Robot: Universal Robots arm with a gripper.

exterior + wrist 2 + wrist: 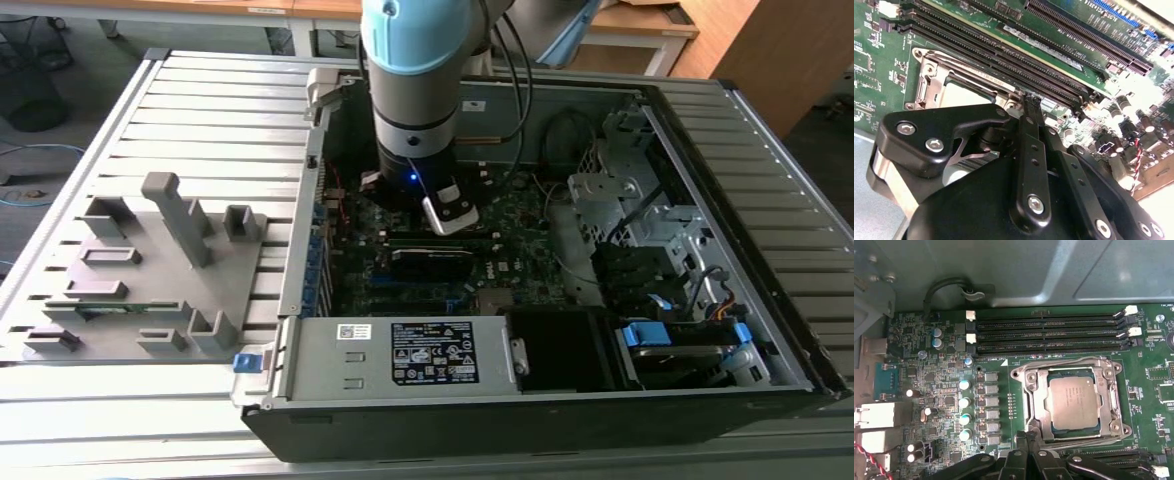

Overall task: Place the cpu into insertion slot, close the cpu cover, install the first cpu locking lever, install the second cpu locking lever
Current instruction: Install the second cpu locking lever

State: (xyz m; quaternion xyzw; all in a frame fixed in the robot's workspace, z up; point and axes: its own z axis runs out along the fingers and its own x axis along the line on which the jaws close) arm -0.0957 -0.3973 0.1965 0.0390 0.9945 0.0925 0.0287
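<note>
Now cpu (1074, 402) seated in insertion slot (1030, 390), cpu cover (1114, 385) apparently down; jaws (1031, 102) closed, empty, at socket edge.

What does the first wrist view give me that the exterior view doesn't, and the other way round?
First wrist view: the cpu lies flat in the insertion slot, the cpu cover closed around it, with memory slots beside.

Exterior view: the whole open case, the arm reaching down into it, and a grey fixture on the table at the exterior view's left.

Both: the green motherboard, with the gripper low over it at the socket's edge.
</note>
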